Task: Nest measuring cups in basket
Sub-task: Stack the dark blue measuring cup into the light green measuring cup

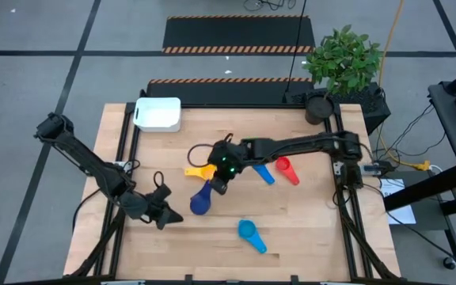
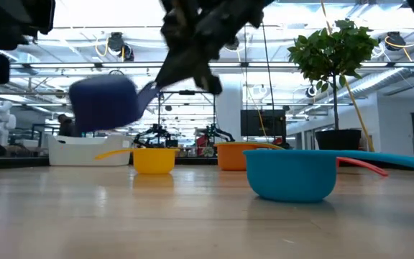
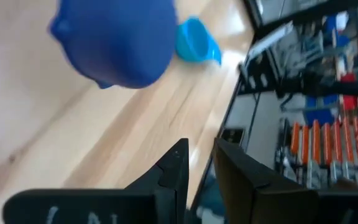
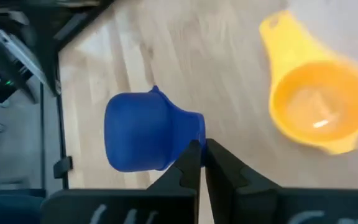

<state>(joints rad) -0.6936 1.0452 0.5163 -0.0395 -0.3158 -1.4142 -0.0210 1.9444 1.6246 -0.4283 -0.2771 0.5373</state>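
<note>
My right gripper (image 1: 218, 184) is over the table's middle, shut on the dark blue measuring cup (image 1: 200, 203), which is in the air (image 2: 103, 101). The yellow cup (image 1: 199, 170) sits just beyond it on the table, and the orange cup (image 2: 239, 156) shows in the low view. A blue cup (image 1: 264, 175) and the red cup (image 1: 286, 169) lie to the right. A light blue cup (image 1: 250, 233) lies nearer the near edge. The white basket (image 1: 158, 113) stands at the far left. My left gripper (image 1: 167, 210) hovers left of the dark blue cup, open by a narrow gap and holding nothing. No green cup shows. My right gripper pinches the dark blue cup's handle (image 4: 193, 132) between its two fingers (image 4: 188, 158), near the handle's free end. The fingers slant down from above and from the table's right. The cup is lifted clear of the table, its bowl (image 2: 103, 101) hanging lower than the fingers and tilted.
A potted plant (image 1: 343, 59) stands at the far right corner beside the right arm's base. Black rails run along the table's left (image 1: 123, 150) and right (image 1: 343, 182) sides. Bare wood lies between the basket and the cups.
</note>
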